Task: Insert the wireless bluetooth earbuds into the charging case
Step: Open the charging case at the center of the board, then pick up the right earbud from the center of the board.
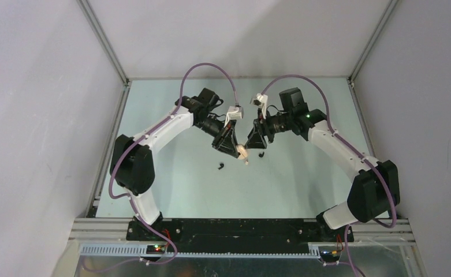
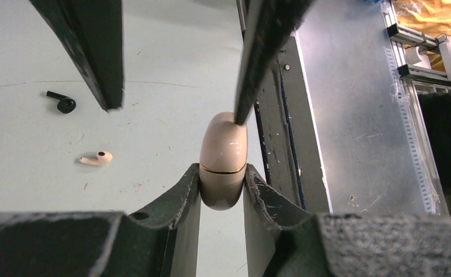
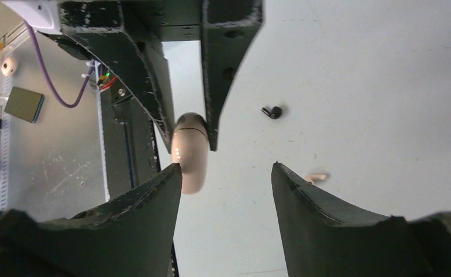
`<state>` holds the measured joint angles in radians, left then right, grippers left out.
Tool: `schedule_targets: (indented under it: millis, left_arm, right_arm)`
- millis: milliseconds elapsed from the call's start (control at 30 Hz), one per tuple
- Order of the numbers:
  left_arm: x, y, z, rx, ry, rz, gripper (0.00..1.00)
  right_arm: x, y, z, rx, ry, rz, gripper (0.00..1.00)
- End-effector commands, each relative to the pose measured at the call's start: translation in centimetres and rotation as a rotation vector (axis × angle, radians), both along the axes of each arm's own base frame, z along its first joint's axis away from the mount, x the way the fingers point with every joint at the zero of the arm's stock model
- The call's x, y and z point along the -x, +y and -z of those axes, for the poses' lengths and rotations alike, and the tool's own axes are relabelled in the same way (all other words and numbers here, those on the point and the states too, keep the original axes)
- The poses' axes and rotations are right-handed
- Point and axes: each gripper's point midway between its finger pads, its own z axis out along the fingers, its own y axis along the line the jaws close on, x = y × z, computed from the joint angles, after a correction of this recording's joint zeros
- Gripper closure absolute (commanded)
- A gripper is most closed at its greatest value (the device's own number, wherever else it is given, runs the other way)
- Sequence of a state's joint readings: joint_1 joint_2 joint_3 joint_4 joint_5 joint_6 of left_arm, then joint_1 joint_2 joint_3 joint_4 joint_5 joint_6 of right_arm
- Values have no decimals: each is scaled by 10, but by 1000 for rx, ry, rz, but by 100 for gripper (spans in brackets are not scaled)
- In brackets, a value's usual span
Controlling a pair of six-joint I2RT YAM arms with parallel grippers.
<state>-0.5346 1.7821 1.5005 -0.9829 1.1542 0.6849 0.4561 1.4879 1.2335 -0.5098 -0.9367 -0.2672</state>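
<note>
1. Left gripper (image 2: 223,187): I hold the shut charging case (image 2: 223,147) clamped.
2. Right gripper (image 3: 226,184): parted, empty, one finger touching case.
3. Black earbud (image 2: 62,103), cream earbud (image 2: 97,158): loose on table (image 2: 165,69).
4. Next, likely: prise case open.

The charging case (image 1: 242,151) sits in the left gripper (image 1: 236,151), mid-table (image 1: 171,115). Near it on the table lie a left earbud (image 1: 220,167), a middle earbud (image 1: 247,163) and a right earbud (image 1: 261,154).

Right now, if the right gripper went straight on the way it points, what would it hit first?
Probably the case, clamped in the left gripper: one finger of the open right gripper seems to touch its end. Depth is unclear.
</note>
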Motion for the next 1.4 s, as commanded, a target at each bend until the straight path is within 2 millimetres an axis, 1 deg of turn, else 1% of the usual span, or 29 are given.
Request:
schedule_targets:
  millis: [0,33,100,200,300,433,567,733,900,1033,1100,1200,1267,1300,1367]
  left_arm:
    - [10,2,-21,48,-56,24,100]
    - [10,2,-21,49,-57,24,100]
    - [9,1,-21,49,-54,24,100]
    - [8,1,-21,47,-48,22,100]
    - [8,0,-22,48,-50,21,100]
    - [9,1,-22,47,-52,20,100]
    - [10,1,-23,55,-54,25,100]
    - [14,3,-24,58,-60,37,100]
    - [15,5,-24,55,-66,42,100]
    - [15,4,-23,55,-63,43,100]
    - [14,4,-23,56,-62,43,100]
    - [14,4,-23,54,-61,43,100]
    - [14,4,-22,54,-64,43,100]
    - [13,4,-22,53,-66,43,100]
    - [12,5,-23,48,-76,40,100]
  right_arm:
    - [-12,-13,-17,-3,-99,59,37]
    - [-12,-14,-17,-7,-101,61,37]
    - [-5,-12,-20,-25,-105,34,36]
    - [12,-5,-21,-41,-103,-38,35]
    - [19,1,-16,-23,-112,-61,34]
    - [12,5,-4,14,-130,-33,33]
    - [-6,2,8,72,-170,42,33]
    - [-15,-5,8,82,-189,79,33]
    - [-24,-17,0,67,-197,120,34]
    - [-21,-20,-10,41,-210,113,33]
    - [-14,-19,-16,20,-210,88,32]
    - [3,-17,-28,-31,-208,23,25]
    - [7,-18,-33,-49,-211,10,20]
    - [5,-19,-35,-52,-213,16,19]
    - [-4,-24,-37,-62,-209,51,17]
